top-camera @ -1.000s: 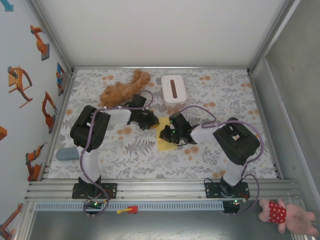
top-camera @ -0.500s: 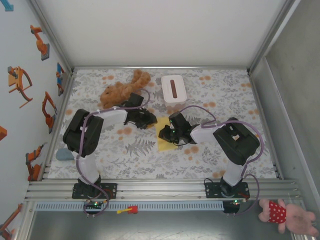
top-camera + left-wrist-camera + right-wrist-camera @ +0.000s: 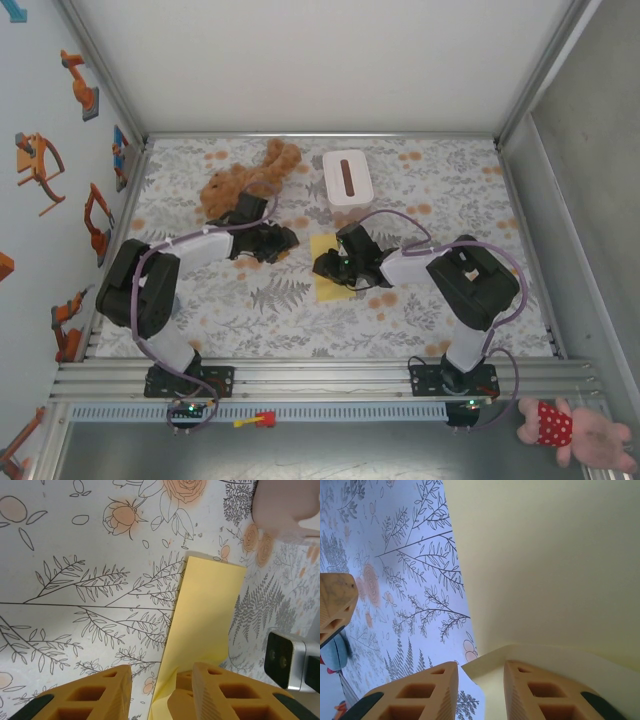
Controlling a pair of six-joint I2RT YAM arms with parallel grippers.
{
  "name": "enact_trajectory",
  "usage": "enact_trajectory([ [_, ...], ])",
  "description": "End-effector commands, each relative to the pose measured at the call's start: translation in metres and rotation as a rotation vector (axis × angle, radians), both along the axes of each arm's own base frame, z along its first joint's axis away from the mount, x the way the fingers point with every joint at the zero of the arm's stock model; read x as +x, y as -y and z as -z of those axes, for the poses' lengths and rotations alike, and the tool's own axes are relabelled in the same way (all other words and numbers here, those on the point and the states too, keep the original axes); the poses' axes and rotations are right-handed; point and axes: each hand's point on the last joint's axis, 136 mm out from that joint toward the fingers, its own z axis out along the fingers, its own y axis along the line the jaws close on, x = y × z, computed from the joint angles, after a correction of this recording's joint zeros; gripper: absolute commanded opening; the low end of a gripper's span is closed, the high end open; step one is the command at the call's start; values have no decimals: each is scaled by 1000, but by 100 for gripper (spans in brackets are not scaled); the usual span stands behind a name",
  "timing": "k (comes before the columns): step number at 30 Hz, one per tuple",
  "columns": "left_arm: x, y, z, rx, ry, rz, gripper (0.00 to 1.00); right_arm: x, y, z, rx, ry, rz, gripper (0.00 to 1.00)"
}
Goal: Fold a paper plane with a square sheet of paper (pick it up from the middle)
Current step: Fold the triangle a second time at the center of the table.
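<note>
The square sheet of paper (image 3: 330, 288) lies on the floral table cloth as a narrow pale-yellow strip, seemingly folded in half. My right gripper (image 3: 322, 266) hovers over its middle. In the right wrist view the right gripper (image 3: 481, 667) is open, and a raised folded corner of the paper (image 3: 545, 555) sits loose in the gap. My left gripper (image 3: 285, 240) is just left of the strip. In the left wrist view the left gripper (image 3: 160, 672) is open, and the long edge of the paper (image 3: 210, 610) runs between the spread fingers. No paper plane shape shows.
A brown plush toy (image 3: 245, 180) lies at the back left, close behind the left arm. A white box with a brown slot (image 3: 347, 176) stands behind the paper. Metal frame rails bound the table. A pink plush (image 3: 575, 430) lies outside at the front right.
Both grippers have opened and let go of the paper. The left arm has drawn back to the left, off the strip. The right gripper stays over the paper.
</note>
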Motion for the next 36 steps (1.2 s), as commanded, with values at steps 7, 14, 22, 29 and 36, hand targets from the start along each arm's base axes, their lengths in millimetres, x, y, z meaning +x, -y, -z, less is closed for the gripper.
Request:
enact_trajectory([
  [7,-5,6,-10,-69,21,0,35,-16,27,35,-156,-50,-6,29],
  [14,-13,16,-6,-80,9,42,35,-18,30,37,-166,-45,-7,31],
  [22,-18,27,-2,-85,-2,70,34,-19,32,40,-177,-50,-8,30],
  [29,-28,38,7,-79,-24,103,20,-23,36,49,-212,-78,-10,3],
  [36,-40,51,14,-63,-42,158,6,-25,38,54,-231,-96,-13,0],
])
